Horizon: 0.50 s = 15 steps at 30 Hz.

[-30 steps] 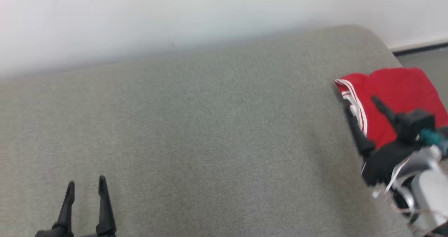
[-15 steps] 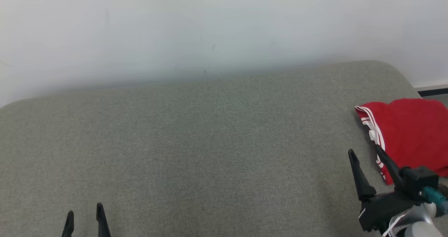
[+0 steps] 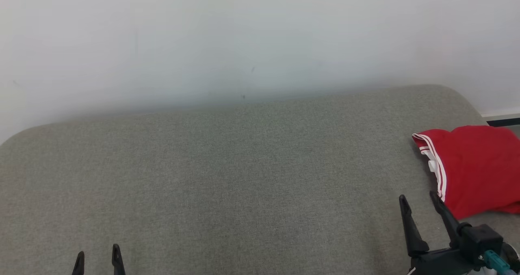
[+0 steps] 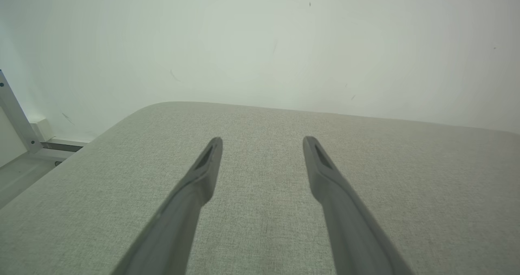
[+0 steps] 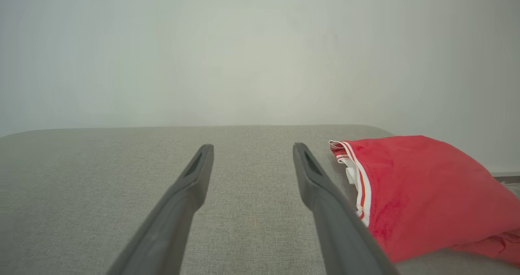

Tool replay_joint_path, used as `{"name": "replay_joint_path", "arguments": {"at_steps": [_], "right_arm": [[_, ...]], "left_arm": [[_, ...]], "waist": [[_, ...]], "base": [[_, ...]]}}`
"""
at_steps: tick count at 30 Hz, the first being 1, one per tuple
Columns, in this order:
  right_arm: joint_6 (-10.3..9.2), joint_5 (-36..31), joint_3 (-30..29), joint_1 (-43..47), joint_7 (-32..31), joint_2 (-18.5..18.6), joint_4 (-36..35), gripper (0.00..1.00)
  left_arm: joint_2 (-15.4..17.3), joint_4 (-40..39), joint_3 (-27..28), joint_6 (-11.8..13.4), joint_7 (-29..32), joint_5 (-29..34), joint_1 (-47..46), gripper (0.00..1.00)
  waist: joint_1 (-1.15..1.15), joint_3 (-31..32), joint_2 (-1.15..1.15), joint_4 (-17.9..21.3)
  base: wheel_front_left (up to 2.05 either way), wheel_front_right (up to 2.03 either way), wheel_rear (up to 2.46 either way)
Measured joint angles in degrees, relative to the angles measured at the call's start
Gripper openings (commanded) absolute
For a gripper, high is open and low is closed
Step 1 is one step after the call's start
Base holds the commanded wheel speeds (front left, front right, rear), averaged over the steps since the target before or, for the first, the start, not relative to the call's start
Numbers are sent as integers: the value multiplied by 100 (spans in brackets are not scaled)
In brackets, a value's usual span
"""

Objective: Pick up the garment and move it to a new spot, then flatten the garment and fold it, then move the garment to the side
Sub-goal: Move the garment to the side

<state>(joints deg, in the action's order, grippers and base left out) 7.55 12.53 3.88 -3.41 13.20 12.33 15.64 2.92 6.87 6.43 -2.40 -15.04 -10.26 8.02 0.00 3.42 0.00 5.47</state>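
One red garment (image 3: 475, 167), white-striped along its edge, lies bundled on the cushion (image 3: 243, 165); left gripper (image 3: 98, 250) and right gripper (image 3: 418, 196) gape wide, empty.

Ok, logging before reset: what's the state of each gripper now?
Left gripper: open, empty.
Right gripper: open, empty, beside the red garment.

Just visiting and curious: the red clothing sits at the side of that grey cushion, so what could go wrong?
The red garment lies at the right end of the grey cushion, so it might slide off. The right jaws stand open close beside it; a careless move could snag it.
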Motion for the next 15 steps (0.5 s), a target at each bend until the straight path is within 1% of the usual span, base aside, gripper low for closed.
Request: {"name": "replay_joint_path", "arguments": {"at_steps": [5,15], "right_arm": [[0,51,68,114,93,-12,64,100],[0,57,-47,198,147,-8,218,100]], "left_arm": [[1,-21,-3,-44,0,10,103,100],[1,114,-18,-45,0,10,172,100]], "waist": [[0,32,0,11],[0,45,0,49]], "base": [[0,0,0],[0,0,0]]}}
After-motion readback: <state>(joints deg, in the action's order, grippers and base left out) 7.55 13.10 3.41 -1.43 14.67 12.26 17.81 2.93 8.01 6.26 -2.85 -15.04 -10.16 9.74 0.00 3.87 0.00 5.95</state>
